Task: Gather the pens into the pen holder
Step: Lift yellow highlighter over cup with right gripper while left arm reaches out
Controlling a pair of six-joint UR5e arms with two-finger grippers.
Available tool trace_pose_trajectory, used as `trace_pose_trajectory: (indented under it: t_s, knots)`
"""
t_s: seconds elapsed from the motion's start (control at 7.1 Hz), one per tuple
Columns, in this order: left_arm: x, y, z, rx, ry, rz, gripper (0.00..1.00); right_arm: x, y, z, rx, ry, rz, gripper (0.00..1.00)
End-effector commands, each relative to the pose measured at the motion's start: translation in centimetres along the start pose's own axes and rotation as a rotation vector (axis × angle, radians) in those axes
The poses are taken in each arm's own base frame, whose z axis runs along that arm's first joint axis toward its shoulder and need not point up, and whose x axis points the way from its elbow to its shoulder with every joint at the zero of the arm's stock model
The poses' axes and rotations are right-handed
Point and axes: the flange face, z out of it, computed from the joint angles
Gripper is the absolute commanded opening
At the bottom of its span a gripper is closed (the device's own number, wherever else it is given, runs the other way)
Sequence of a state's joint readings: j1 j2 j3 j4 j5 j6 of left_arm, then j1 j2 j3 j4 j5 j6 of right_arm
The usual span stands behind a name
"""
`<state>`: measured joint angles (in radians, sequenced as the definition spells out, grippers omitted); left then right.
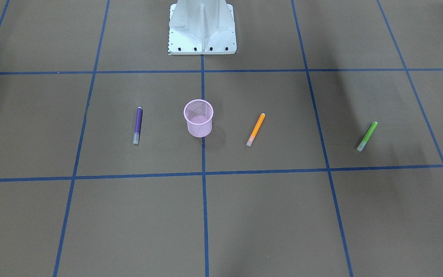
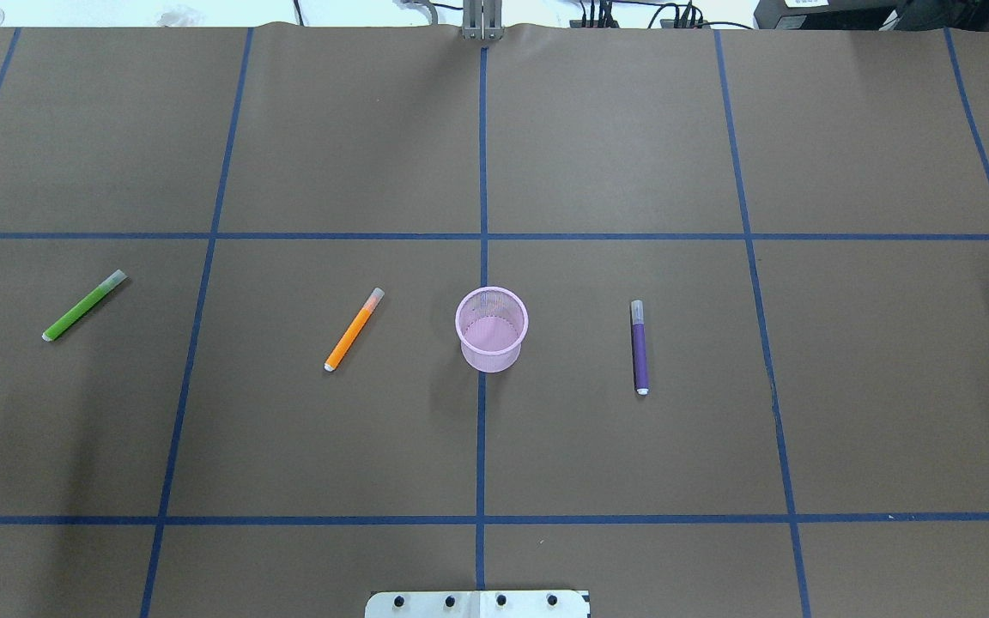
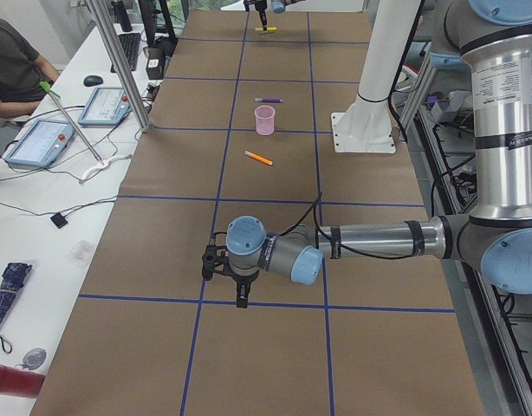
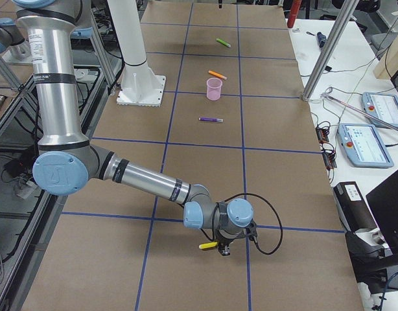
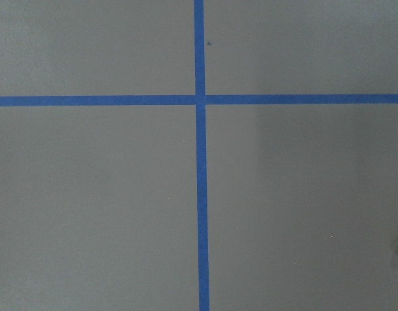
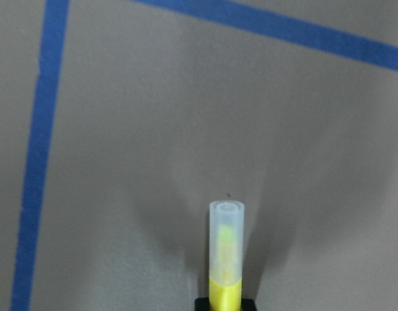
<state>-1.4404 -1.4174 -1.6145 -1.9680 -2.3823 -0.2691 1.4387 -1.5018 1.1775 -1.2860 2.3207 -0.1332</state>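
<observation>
The pink mesh pen holder [image 2: 492, 329] is standing upright on the table's centre tape line, and it is looking empty, so no pen is collected yet. The purple pen [image 2: 639, 347], orange pen [image 2: 354, 330] and green pen [image 2: 83, 305] are all lying flat: purple on the holder's right, orange near its left, green well beyond the orange.

The right gripper [image 4: 223, 245], far from the holder toward the table's right end, is pinching the yellow pen [image 6: 225, 259], cap pointing toward the wrist camera's side. The left gripper [image 3: 227, 273] is hanging past the green pen; I cannot tell whether its jaws are spread. All four deliveries are remaining.
</observation>
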Motion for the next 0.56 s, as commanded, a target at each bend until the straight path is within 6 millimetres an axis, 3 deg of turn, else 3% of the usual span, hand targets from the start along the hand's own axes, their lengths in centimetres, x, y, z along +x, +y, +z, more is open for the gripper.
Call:
trace_pose_trajectory:
  t_s: [0.0,0.28,0.42]
  knots:
    - [0.3,-0.1,-0.2,0.022,0.006,0.022,1.0,-5.2,0.7,-6.1,0.101,-0.024,0.13,0.0]
    - [2.5,-0.8,0.4,0.043,0.027,0.107,1.0,-13.2,0.6,-13.3,0.23,-0.097,0.193,0.0]
    - [5.0,-1.0,1.0,0.082,0.06,0.193,0.99,-16.9,0.1,-14.9,0.251,-0.113,0.189,0.0]
